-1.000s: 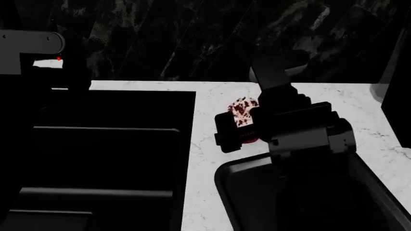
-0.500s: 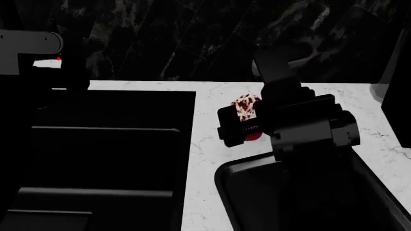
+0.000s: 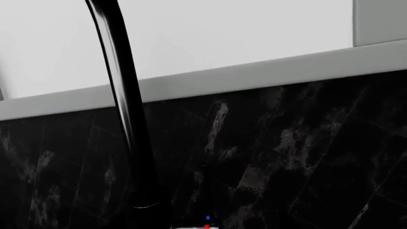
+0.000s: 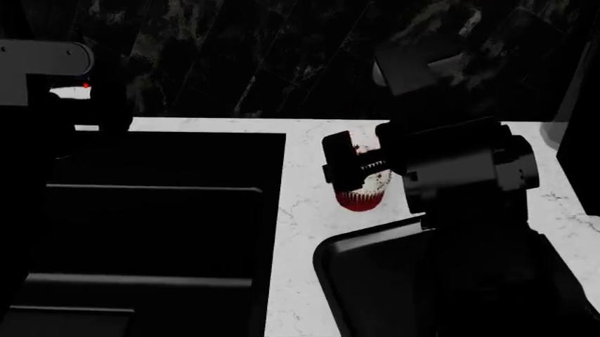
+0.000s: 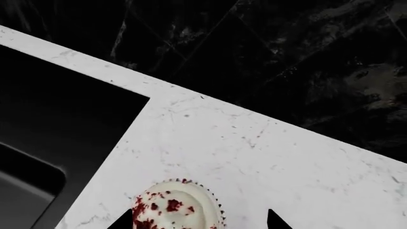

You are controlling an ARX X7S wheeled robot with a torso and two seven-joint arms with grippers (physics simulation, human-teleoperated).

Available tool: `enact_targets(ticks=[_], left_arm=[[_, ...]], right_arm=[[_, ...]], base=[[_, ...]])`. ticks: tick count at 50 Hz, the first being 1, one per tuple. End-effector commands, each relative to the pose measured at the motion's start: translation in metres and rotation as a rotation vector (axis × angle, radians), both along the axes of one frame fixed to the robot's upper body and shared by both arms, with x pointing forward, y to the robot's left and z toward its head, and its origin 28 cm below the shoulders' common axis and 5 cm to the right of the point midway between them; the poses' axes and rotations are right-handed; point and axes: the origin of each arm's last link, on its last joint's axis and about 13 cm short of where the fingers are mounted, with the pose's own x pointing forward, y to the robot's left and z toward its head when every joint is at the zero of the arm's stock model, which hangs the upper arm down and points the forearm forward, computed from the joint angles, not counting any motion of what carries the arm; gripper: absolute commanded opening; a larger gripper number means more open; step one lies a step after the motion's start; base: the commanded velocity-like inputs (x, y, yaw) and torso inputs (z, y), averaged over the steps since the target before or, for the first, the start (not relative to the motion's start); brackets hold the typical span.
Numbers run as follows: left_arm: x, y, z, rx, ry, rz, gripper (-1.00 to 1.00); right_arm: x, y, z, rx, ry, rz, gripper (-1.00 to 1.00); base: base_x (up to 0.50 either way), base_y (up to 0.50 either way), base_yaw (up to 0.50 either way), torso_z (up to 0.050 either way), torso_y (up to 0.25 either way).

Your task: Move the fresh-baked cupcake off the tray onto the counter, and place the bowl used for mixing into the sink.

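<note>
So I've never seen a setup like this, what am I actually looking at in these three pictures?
It's a simulated two-armed robot in a kitchen. One picture looks down from its head; the other two come from cameras near each gripper. From the head, the right gripper hangs around a cupcake over the white counter, beyond the black tray. The black sink lies to the left. The right wrist camera shows the cupcake between two fingertips. The left wrist camera sees the faucet and a dark wall with a white and grey area above it.
</note>
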Motion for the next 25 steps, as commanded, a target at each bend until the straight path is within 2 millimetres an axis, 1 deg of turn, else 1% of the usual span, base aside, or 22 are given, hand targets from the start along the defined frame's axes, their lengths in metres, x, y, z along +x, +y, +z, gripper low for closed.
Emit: enact_targets(ticks=[1, 14, 15, 16, 17, 20, 25], left_arm=[[0.0, -0.001, 0.003, -0.01, -0.007, -0.018, 1.0], [-0.003, -0.001, 0.006, -0.005, -0.014, -0.02, 1.0], [-0.003, -0.001, 0.006, -0.003, -0.014, -0.024, 1.0], [-0.002, -0.001, 0.006, -0.002, -0.014, -0.026, 1.0], [-0.002, -0.001, 0.006, -0.002, -0.013, -0.026, 1.0], [-0.003, -0.001, 0.006, 0.0, -0.015, -0.028, 1.0], [-0.003, -0.001, 0.006, 0.0, -0.015, -0.032, 1.0]], right_arm=[[0.003, -0.002, 0.022, -0.003, -0.056, 0.009, 1.0], [0.004, -0.006, 0.052, 0.017, -0.15, -0.017, 1.0], [0.001, -0.007, 0.054, 0.019, -0.167, -0.044, 1.0], [-0.005, -0.007, 0.051, 0.016, -0.156, -0.065, 1.0], [-0.009, -0.006, 0.057, 0.02, -0.183, -0.069, 1.0], [-0.024, -0.004, 0.062, 0.008, -0.217, -0.097, 1.0], [-0.044, -0.005, 0.06, 0.013, -0.256, -0.14, 1.0]], base=[[0.0, 0.0, 0.0, 0.0, 0.0], [0.0, 0.0, 0.0, 0.0, 0.0], [0.0, 0.0, 0.0, 0.0, 0.0], [0.0, 0.0, 0.0, 0.0, 0.0], [0.0, 0.0, 0.0, 0.0, 0.0], [0.0, 0.0, 0.0, 0.0, 0.0], [0.0, 0.0, 0.0, 0.0, 0.0]])
